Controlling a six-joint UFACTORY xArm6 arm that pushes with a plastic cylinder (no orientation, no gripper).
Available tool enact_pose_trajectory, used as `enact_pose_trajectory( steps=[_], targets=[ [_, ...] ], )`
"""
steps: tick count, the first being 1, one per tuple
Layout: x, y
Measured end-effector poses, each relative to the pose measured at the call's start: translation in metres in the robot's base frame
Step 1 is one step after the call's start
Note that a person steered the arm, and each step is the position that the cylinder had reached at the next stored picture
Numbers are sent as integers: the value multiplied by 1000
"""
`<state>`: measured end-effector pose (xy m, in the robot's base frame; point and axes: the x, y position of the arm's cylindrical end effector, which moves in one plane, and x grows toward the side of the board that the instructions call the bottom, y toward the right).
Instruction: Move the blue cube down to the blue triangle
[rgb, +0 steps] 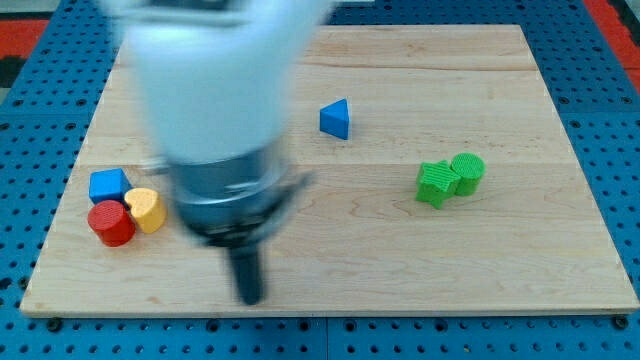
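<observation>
The arm is seen blurred, filling the view's upper left and centre. My tip (250, 296), the tool's lower end, is set on the worktop (400, 250) near the view's bottom edge, left of centre. The tool is a plain rod with no jaws, so no spread, pressed or pinching state can be told. Nothing is touched by my tip.

To the view's left of my tip, well apart, 3 blocks are grouped near the worktop's left edge. The blue cube (108, 185) is found uppermost there. Just below it, the red cylinder (111, 223) is placed, and contact between the 2 appears likely. The yellow block (147, 209), heart-like in outline, is seen just right of the red cylinder and touching it; it is also close against the blue cube's lower right corner.

The blue triangle (336, 118) is located toward the view's top, up and right of my tip, well apart from the blue cube and partly beside the blurred arm.

At the view's right, 2 green blocks are noted touching: a green star-like block (435, 183) and a green cylinder (467, 171) to its upper right.

The worktop is bordered by blue pegboard (40, 60).
</observation>
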<state>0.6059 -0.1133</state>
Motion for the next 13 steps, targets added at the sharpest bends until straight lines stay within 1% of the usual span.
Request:
enact_pose_trajectory(
  steps=[1, 2, 3, 4, 5, 6, 7, 8, 9, 10, 11, 12, 13],
  targets=[
    [-38, -136],
    [-73, -170],
    [-100, -122],
    [-142, -107],
    [-174, -96],
    [-213, -97],
    [-226, -113],
    [-232, -41],
    [-254, -61],
    [-269, -104],
    [-316, -50],
    [-294, 10],
    [-285, 28]
  ],
)
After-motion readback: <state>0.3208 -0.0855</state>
